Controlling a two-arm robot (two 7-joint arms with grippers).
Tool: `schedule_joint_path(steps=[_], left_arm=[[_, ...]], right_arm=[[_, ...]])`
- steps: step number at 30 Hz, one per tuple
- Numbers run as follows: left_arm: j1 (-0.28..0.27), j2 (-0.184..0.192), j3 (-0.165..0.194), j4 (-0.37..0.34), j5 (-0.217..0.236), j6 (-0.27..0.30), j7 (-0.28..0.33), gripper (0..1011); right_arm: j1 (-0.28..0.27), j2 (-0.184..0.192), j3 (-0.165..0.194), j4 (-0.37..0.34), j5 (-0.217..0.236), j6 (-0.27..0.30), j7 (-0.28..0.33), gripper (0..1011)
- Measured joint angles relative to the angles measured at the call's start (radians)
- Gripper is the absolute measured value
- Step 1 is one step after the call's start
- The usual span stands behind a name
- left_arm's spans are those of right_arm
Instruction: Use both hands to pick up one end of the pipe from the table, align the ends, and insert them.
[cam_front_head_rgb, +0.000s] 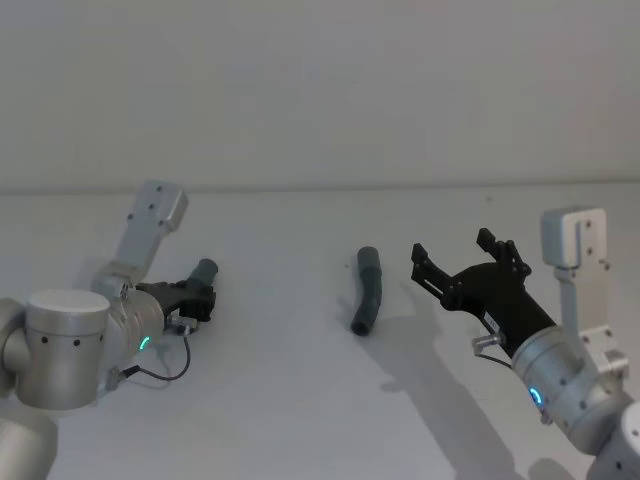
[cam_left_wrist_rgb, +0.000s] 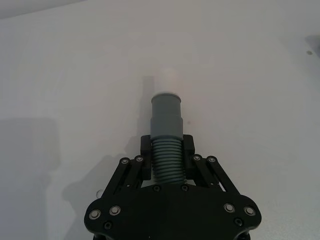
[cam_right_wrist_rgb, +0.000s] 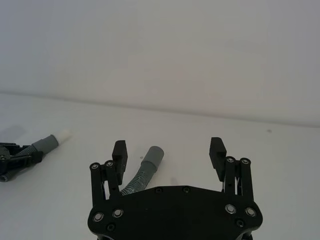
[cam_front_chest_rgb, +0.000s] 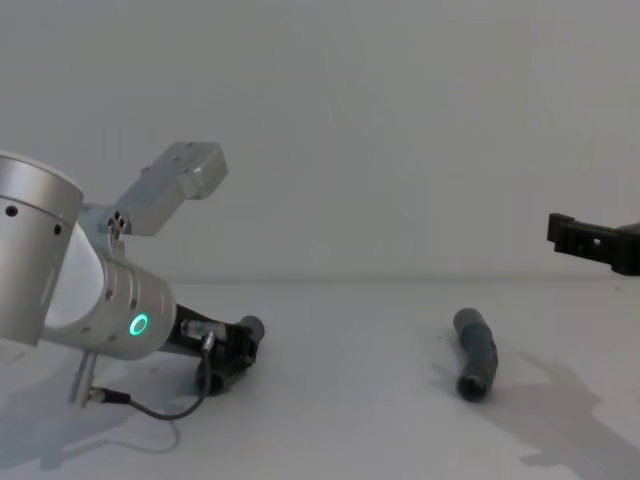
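Gripping left gripper (cam_left_wrist_rgb: 167, 147): its black plastic jaws were clamped on the ribbed stretch of one pipe piece, low over the left of the table.
Held piece (cam_left_wrist_rgb: 166, 125): dark grey plastic; a corrugated, flexible-looking body ran into a smooth round cuff that stuck out beyond the fingertips.
White tip (cam_left_wrist_rgb: 167, 82): a narrower, smooth, matte cylinder that capped the cuff and pointed away from the wrist, just above the table.
Right gripper (cam_front_head_rgb: 455, 250): it hung with jaws spread wide and empty, raised off the surface and just to the right of the other piece; flat black pads on linked, bolted arms.
Loose piece (cam_front_head_rgb: 368, 290): it lay flat mid-table, well apart from the held one; dark grey, gently bent, ribbed in the middle with smooth cuffs.
Socket end (cam_right_wrist_rgb: 155, 154): a plain grey round cuff; whether its bore was open could not be told.
Done: one of the two pieces looked secured, so roughly the first third seemed complete.
Left: grasping the loose piece, lifting it, lining up tip and socket, and pushing them together.
Table (cam_front_head_rgb: 280, 400): white, flat, matte and unmarked, with soft arm shadows on it.
Arms: silver-grey cylinders, the left with a green ring light (cam_front_chest_rgb: 137, 324) and a thin black cable (cam_front_head_rgb: 165, 375) looping beneath.
Wall (cam_front_head_rgb: 300, 90): pale grey and plain.
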Motion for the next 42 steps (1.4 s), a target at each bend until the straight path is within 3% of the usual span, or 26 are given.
schedule_joint_path(steps=[6, 14, 19, 28, 42], left_arm=[[0.0, 0.0, 0.0, 0.0, 0.0, 0.0, 0.0, 320], [0.0, 0.0, 0.0, 0.0, 0.0, 0.0, 0.0, 320], [0.0, 0.0, 0.0, 0.0, 0.0, 0.0, 0.0, 320], [0.0, 0.0, 0.0, 0.0, 0.0, 0.0, 0.0, 320], [0.0, 0.0, 0.0, 0.0, 0.0, 0.0, 0.0, 320]], right_arm=[[0.03, -0.014, -0.006, -0.007, 0.012, 0.099, -0.011, 1000], [0.104, -0.048, -0.032, 0.008, 0.024, 0.277, -0.03, 1000], [0.147, -0.068, -0.051, 0.038, 0.023, 0.344, -0.04, 1000], [0.214, -0.101, -0.081, 0.112, 0.003, 0.398, -0.054, 1000], [0.289, -0.144, -0.112, 0.23, -0.031, 0.413, -0.068, 1000]])
